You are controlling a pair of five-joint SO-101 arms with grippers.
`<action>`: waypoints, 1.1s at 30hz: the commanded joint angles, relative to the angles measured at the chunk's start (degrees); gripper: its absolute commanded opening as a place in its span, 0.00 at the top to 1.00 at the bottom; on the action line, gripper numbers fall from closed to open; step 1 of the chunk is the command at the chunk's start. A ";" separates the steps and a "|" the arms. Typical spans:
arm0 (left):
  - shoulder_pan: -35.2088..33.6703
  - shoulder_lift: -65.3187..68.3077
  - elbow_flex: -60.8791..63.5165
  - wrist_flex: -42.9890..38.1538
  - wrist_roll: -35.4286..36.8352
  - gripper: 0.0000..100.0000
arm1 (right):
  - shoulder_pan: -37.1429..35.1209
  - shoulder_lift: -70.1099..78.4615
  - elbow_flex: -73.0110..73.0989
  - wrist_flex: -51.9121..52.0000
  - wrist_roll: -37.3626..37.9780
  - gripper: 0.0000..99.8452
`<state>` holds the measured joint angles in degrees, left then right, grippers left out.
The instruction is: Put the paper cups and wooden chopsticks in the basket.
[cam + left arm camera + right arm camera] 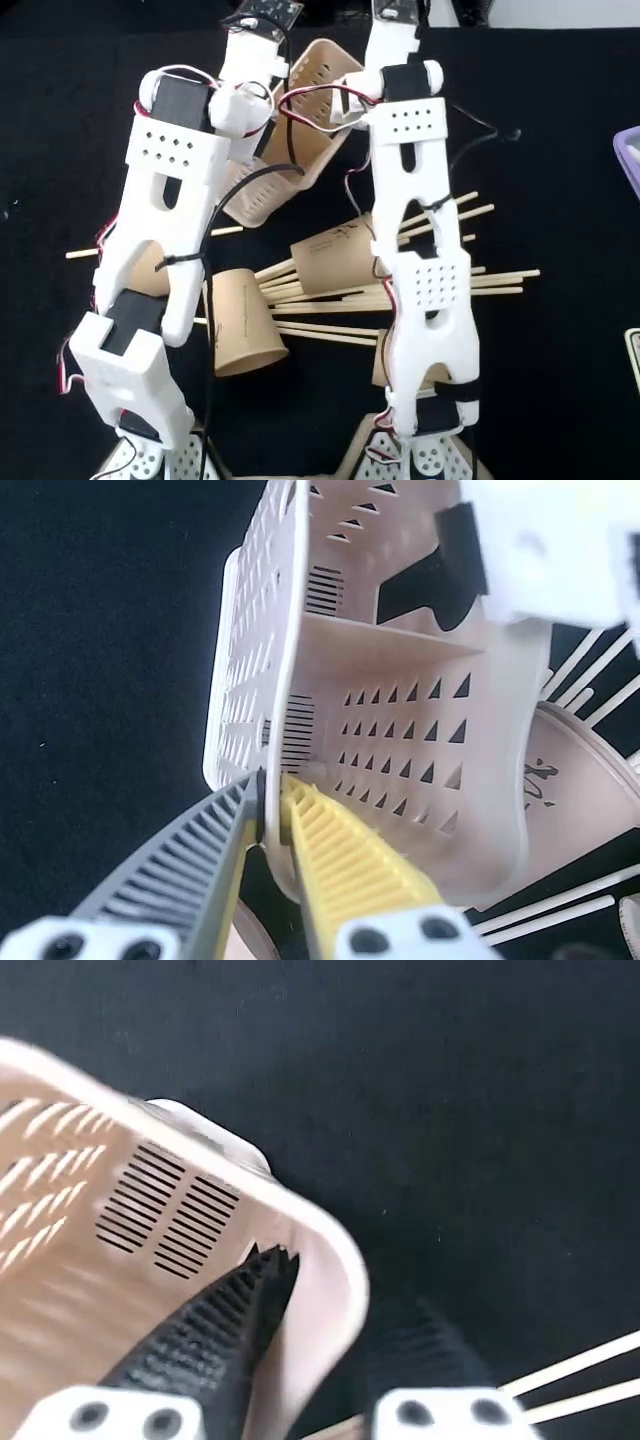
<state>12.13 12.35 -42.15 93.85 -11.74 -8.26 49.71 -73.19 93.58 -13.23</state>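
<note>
Your left claw (270, 785) clamps the basket (400, 730) wall, likely angling it toward the paper cups (240, 325) and chopsticks (320, 330) in front of it. I cannot tell the right claw's (345, 1280) grip at the rim.

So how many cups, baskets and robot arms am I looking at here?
Paper cups: 4, two of them partly hidden behind the arms
Basket: 1
Robot arms: 2
Total: 7
</note>
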 commanded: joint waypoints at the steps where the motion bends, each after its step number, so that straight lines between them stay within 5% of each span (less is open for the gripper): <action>1: -0.57 -1.23 -0.57 -0.88 0.00 0.97 | 1.85 -0.31 -4.70 1.14 -0.79 0.99; 10: -5.41 -1.23 -0.92 -3.96 3.78 0.97 | 0.62 -0.57 -11.03 7.82 -0.79 0.99; 17: -12.35 -1.05 -0.48 -9.76 14.95 0.97 | -0.88 -4.53 -0.22 7.82 -4.92 0.99; 33: -13.49 -1.67 -1.10 -11.96 21.80 0.84 | -6.68 -27.56 33.54 -0.18 -3.16 0.99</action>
<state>1.14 12.44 -41.36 85.41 8.92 -12.57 27.56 -46.73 96.13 -19.47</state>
